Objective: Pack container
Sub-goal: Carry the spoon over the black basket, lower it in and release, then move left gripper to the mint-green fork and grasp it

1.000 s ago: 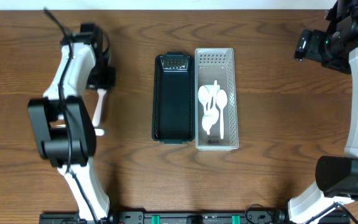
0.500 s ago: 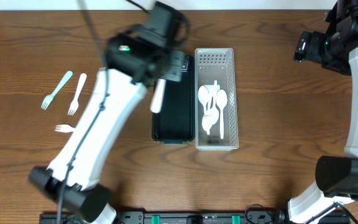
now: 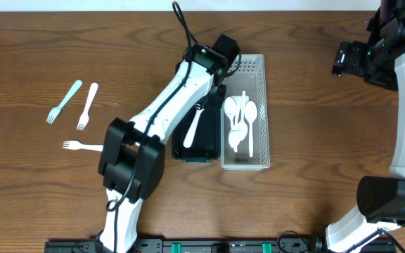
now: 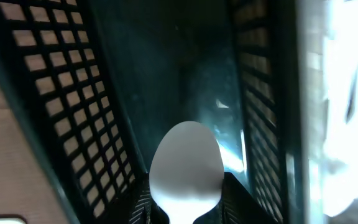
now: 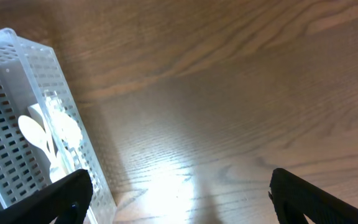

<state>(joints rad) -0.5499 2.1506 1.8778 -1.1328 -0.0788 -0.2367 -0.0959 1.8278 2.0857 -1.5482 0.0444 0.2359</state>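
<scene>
Overhead: Within the last second the left gripper (image 3: 202, 107) has swung from the left side of the tabletop (image 3: 34, 197) across to the middle. It now hangs over the dark basket (image 3: 195, 159), its jaws pinching a white spoon (image 3: 189, 135) whose handle points toward the near end. Three forks (image 3: 87, 105) lie loose where the arm was working. The white basket (image 3: 243, 163), touching the dark one on its right, holds several spoons (image 3: 239, 112). The right gripper (image 3: 343, 60) has not moved; it is parked well apart at the far right.

Left wrist: The white spoon (image 4: 186, 171) is clamped between the jaws of the left gripper (image 4: 188, 199), above the floor of the dark basket (image 4: 61, 93) and not resting on it. The white basket (image 4: 347, 93) shows at the right edge.

Right wrist: The jaws of the right gripper (image 5: 180, 180) are spread wide and hold nothing, over bare tabletop (image 5: 229, 93) beside the white basket (image 5: 23, 112).

Assessment: transport is done, release is pending, and the forks are unpacked.
</scene>
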